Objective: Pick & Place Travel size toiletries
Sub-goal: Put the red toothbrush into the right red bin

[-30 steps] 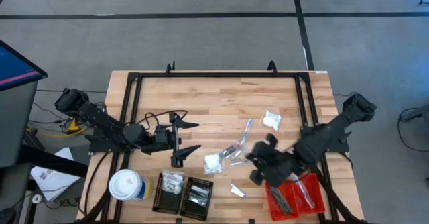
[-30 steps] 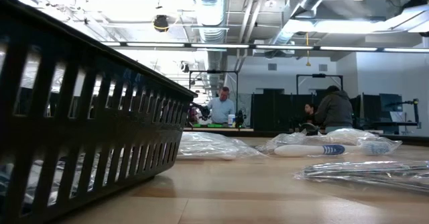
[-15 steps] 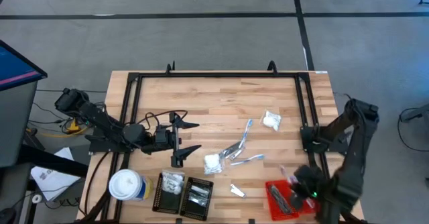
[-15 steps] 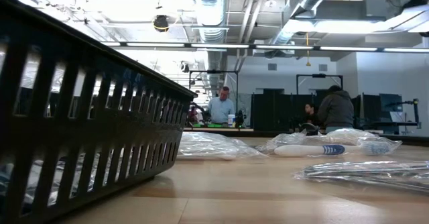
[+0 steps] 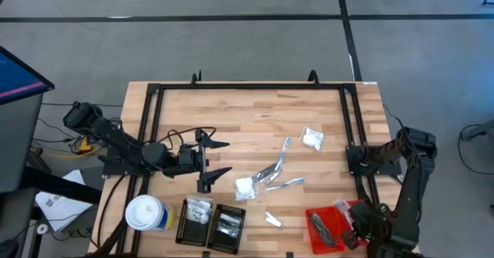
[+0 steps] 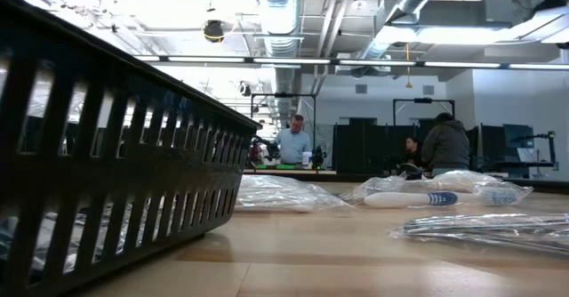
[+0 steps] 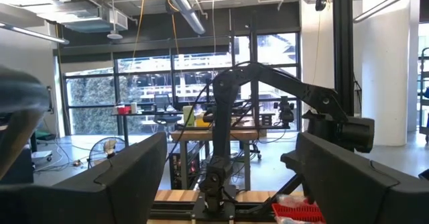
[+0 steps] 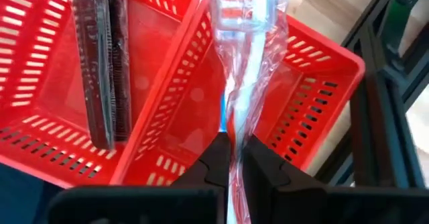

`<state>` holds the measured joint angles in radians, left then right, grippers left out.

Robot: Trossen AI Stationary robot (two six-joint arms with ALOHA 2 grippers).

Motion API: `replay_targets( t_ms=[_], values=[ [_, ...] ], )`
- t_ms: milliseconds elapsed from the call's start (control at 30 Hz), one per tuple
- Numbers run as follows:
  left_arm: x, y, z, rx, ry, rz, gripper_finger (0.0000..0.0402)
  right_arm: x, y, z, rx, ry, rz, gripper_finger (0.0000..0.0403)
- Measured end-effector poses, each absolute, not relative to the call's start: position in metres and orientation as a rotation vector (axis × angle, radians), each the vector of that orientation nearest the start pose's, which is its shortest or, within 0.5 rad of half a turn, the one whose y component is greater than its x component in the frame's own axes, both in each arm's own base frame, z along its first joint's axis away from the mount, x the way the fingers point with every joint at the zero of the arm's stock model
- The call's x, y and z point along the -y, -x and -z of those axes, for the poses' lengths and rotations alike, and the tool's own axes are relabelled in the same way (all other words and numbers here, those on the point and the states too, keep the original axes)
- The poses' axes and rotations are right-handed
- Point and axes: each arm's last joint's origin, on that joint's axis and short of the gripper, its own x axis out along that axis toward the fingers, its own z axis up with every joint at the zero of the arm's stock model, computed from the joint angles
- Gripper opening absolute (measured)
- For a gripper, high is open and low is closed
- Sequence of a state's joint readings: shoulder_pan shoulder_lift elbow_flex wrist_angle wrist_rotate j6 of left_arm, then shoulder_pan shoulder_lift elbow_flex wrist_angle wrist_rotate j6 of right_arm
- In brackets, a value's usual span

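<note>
Robotics lab, exposed ceiling ducts (image 6: pixel 283 12), workbenches (image 7: pixel 221 135), other arms (image 7: pixel 268 83)

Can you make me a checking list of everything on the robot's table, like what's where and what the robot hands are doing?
Surface: wooden table, black frame along its edges.
Job's things: wrapped toothbrush held over one red tray; dark combs already in the other red tray; white packet, more wrapped sticks and a packet loose mid-table.
Clutter: white-topped canister and two black trays at the near edge.
Grippers: right gripper jaws shut on the toothbrush wrapper above one red tray; left gripper open, empty, at the left.
Cables: black cable looped by the left arm.
Surroundings: people at benches behind.
</note>
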<state>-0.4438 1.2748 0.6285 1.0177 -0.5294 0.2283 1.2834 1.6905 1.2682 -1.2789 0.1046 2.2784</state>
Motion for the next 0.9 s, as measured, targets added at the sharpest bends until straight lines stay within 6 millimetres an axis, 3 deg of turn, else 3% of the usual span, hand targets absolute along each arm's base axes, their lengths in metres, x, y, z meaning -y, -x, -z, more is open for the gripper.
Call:
replay_targets(
  t_ms=[900],
  values=[
    [0.0992,-0.2424,-0.2883,0.307,-0.057,-0.117,0.0324,-0.2729,-0.0902,-0.2246,-1.313,-0.672,0.835,0.0051]
  ],
)
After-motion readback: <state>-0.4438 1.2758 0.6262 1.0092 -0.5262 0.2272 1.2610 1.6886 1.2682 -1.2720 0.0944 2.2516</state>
